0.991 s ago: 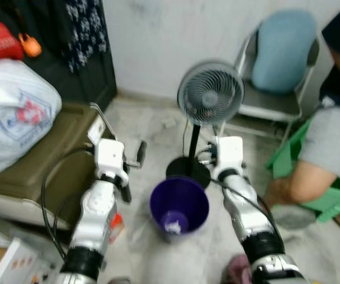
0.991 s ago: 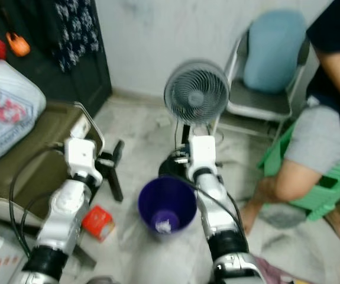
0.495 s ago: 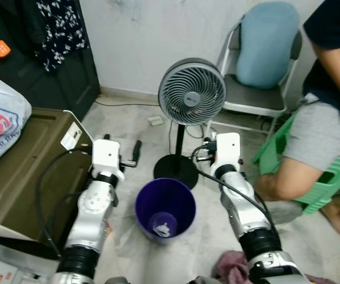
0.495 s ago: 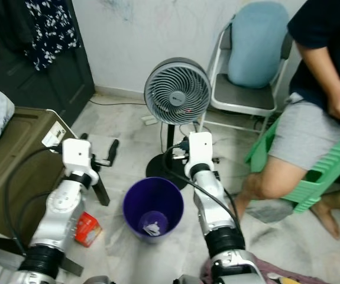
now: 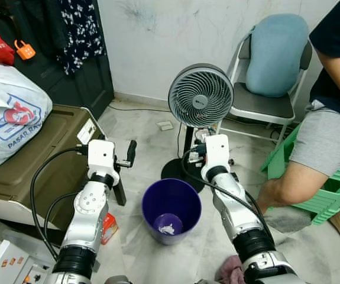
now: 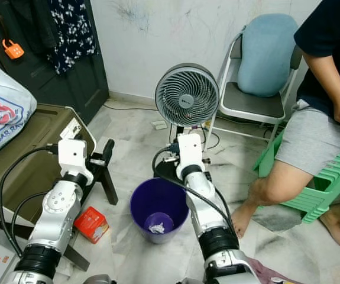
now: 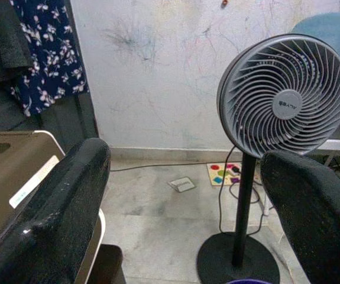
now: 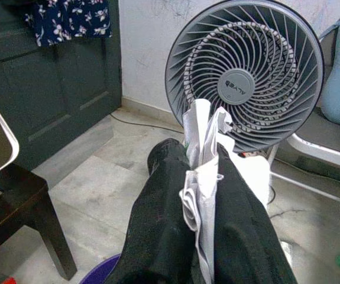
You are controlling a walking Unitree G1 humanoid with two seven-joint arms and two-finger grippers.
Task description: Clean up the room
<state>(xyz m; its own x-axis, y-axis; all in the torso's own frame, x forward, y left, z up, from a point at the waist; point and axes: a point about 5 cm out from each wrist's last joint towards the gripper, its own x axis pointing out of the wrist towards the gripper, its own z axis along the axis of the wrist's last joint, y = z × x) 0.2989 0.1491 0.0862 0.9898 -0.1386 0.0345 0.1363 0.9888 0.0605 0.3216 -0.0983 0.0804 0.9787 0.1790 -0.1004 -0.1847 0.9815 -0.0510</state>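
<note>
The right gripper (image 8: pixel 202 177) pinches a crumpled white paper scrap (image 8: pixel 202 148) between its closed black fingers, held above the far rim of the round purple plastic bin (image 5: pixel 171 210), close in front of the grey pedestal fan (image 5: pixel 200 96). The left gripper (image 7: pixel 181 195) hangs with fingers spread wide and empty beside the olive-brown table (image 5: pixel 45 148). Another white paper wad (image 5: pixel 167 229) lies on the bin's bottom.
</note>
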